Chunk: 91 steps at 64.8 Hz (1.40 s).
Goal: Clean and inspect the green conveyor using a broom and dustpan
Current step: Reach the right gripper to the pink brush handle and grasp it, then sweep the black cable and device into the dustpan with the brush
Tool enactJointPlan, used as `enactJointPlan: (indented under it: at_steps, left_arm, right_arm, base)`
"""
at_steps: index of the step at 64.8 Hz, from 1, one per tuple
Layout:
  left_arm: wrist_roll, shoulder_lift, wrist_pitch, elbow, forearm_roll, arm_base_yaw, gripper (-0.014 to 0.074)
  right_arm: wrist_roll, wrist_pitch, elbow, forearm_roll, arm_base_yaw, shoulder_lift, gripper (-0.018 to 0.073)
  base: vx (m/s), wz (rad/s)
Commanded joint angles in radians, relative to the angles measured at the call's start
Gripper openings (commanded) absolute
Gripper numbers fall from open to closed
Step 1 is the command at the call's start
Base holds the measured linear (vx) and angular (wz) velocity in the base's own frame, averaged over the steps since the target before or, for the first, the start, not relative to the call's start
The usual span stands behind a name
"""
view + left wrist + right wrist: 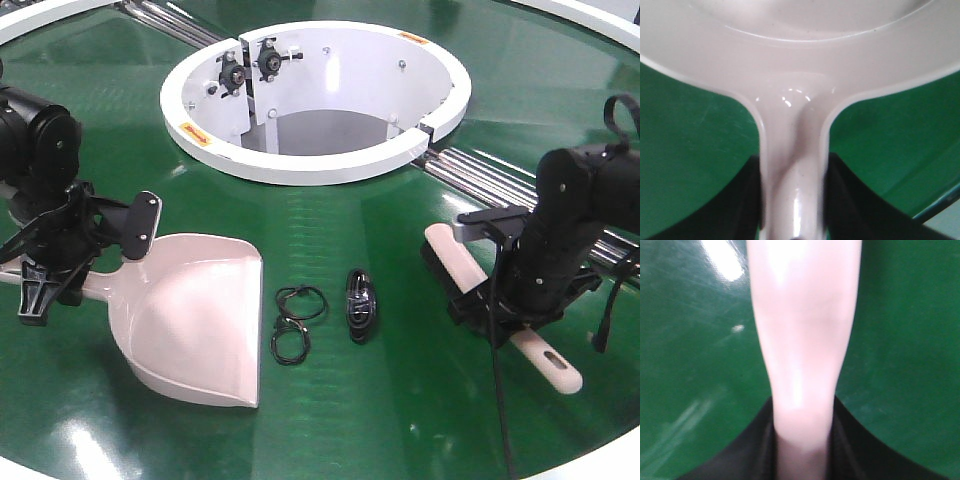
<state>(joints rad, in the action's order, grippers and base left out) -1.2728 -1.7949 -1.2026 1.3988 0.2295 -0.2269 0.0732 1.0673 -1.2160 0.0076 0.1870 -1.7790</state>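
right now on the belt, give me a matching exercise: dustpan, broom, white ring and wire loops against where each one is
Things:
1. dustpan
2. broom
3. white ring
4. wire loops

Places:
a. held in the right jaws
b. lying loose on the belt between the two tools
c. held in the left jaws
d. far side of the belt, in the middle

Pairs: 1-c, 2-a, 3-d, 4-b

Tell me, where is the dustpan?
Front view: the dustpan sits left on the conveyor, handle in the left gripper, black cords just to its right.
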Motion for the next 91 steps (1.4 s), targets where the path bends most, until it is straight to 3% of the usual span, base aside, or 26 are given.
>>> enactJointPlan:
  at_steps: [1,22,44,75,91]
  left_arm:
    - [-0.014,0.040,-0.046,0.028,0.009,-0.008,-0.0006]
    - [-0.014,0.040,-0.046,0.028,0.009,-0.008,-0.0006]
    - [-0.014,0.040,-0.046,0.028,0.009,-0.008,-0.0006]
    - [-0.014,0.040,-0.044,0.028,0.009,-0.008,-0.0006]
    - [-0.014,0.040,-0.044,0.028,0.009,-0.008,-0.0006]
  right_arm:
    - [-0.011,0.044,-0.069,0.003,0.018,0.042,-0.0008]
    - [-0.187,0.077,-0.131,-0.008,0.205,0.031,-0.0004]
    - [-0.360,0.170,-0.129,-0.008,0.221,-0.021,-0.0004]
    - [-0.413,0.226,-0.222,-0.026,0.372,-0.136,-0.0004]
    - [-0.394,0.226,-0.386,0.075,0.467,-0.232,-0.0004]
  base:
    - [0.00,0.00]
    - [0.00,0.00]
    - [0.00,0.00]
    - [0.00,0.00]
    - [0.00,0.00]
